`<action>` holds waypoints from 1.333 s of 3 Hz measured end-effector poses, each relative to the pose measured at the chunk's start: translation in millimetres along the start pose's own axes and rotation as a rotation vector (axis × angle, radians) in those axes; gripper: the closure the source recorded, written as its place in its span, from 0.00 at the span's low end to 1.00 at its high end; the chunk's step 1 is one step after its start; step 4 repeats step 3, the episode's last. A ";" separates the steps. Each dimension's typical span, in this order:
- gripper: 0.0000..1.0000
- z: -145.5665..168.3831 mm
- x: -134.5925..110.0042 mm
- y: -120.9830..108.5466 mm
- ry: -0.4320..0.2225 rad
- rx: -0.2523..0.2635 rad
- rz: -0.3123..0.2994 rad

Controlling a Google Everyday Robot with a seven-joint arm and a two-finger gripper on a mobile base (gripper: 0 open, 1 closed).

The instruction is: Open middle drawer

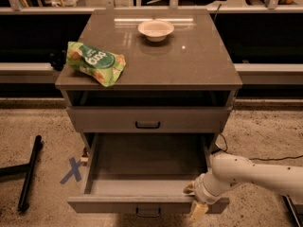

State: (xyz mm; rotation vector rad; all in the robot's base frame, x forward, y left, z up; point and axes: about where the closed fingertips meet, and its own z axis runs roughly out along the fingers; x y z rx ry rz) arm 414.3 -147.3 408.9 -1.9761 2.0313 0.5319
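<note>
The middle drawer [142, 203] is pulled far out of the grey cabinet, and its inside looks empty. Its small black bar handle [147, 212] shows at the bottom edge of the view. The top drawer [147, 119] above it is shut. The bottom drawer is hidden under the open one. My gripper [194, 200] is at the right end of the open drawer's front panel. It straddles the panel's top edge, with one fingertip [189, 188] inside the drawer and the other in front. The fingers stand apart.
On the cabinet top [189, 65] a green snack bag [96, 62] lies at the left edge and a white bowl [155, 29] stands at the back. A black bar [29, 173] and a blue X mark [72, 170] lie on the floor at the left. A cable [274, 158] runs along the floor at the right.
</note>
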 end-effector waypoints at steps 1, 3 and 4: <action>0.00 -46.9 8.3 -10.9 0.007 0.092 0.016; 0.00 -142.4 38.4 -26.0 0.009 0.273 0.077; 0.00 -142.4 38.4 -26.0 0.009 0.273 0.077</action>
